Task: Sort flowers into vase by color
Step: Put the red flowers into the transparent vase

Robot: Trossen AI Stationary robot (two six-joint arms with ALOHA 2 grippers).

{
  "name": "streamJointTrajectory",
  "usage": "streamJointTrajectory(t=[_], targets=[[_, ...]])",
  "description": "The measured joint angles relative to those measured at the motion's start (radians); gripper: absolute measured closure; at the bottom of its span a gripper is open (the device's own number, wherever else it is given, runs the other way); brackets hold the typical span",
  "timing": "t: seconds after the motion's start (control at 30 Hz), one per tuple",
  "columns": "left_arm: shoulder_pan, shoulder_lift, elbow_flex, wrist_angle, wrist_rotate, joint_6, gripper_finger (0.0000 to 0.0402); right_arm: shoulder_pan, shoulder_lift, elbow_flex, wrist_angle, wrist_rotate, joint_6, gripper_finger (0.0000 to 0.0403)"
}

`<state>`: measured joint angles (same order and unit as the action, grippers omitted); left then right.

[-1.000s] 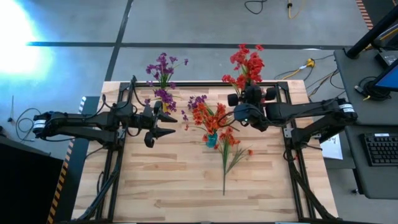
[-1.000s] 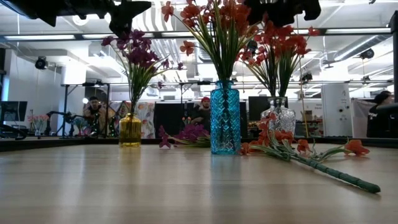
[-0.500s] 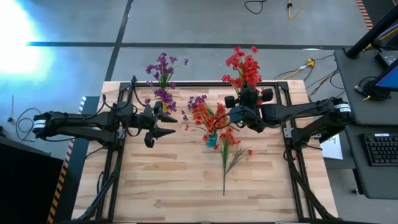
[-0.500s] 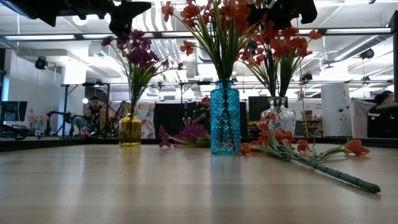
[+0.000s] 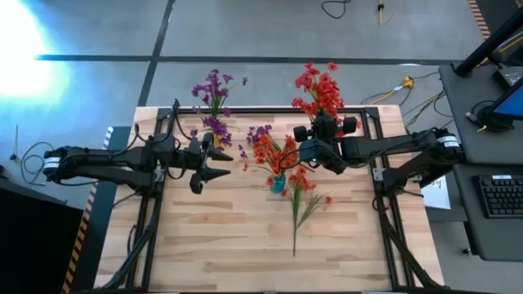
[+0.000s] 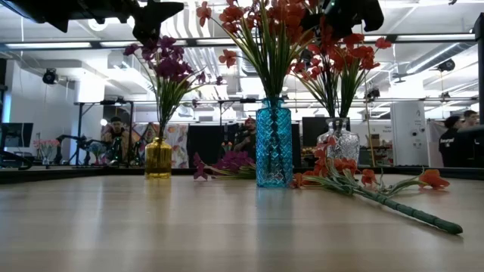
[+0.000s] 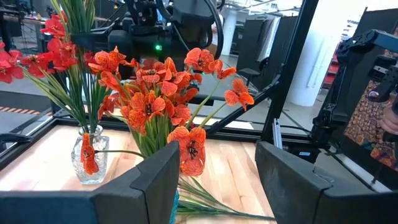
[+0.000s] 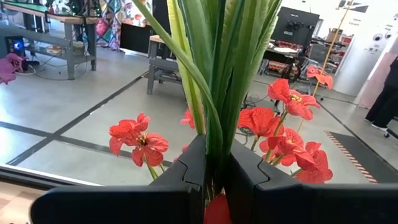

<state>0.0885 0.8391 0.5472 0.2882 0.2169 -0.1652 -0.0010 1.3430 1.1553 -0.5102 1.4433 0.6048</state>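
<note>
From above, the blue patterned glass vase (image 5: 279,183) sits mid-table on the pale wooden tabletop (image 5: 229,237), packed with orange-red blossoms (image 5: 270,151). The right gripper (image 5: 304,152) hovers just right of that vase, fingers pinched tight on a red flower sprig (image 5: 320,86) whose blooms fan out beyond the table's far edge. The left gripper (image 5: 225,164) waits left of the blue vase, fingers parted, holding nothing. 1 red sprig with a long green stem (image 5: 298,204) lies flat just right of the vase.

At table height, the blue vase (image 6: 273,143) stands centre; a yellow glass vase (image 6: 158,158) of purple blossoms (image 6: 162,64) stands well to its left, a clear glass vase (image 6: 342,143) behind its right. A loose purple sprig (image 6: 227,162) lies between yellow and blue.

Left wrist: parted dark fingers (image 7: 158,180) frame the orange-red bouquet (image 7: 158,99).

Right wrist: the fingers (image 8: 193,165) clamp the green stems (image 8: 217,81).
</note>
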Motion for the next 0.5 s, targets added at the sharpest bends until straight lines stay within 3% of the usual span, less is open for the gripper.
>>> streamJointTrajectory(t=[0.17, 0.5], targets=[[0.000, 0.000, 0.000, 0.000, 0.000, 0.000, 0.0205, 0.000, 0.000, 0.000, 0.000, -0.010, 0.000, 0.0353], [0.000, 0.000, 0.000, -0.001, 0.000, 0.000, 0.0205, 0.000, -0.002, 0.000, -0.004, -0.014, -0.007, 0.0256]])
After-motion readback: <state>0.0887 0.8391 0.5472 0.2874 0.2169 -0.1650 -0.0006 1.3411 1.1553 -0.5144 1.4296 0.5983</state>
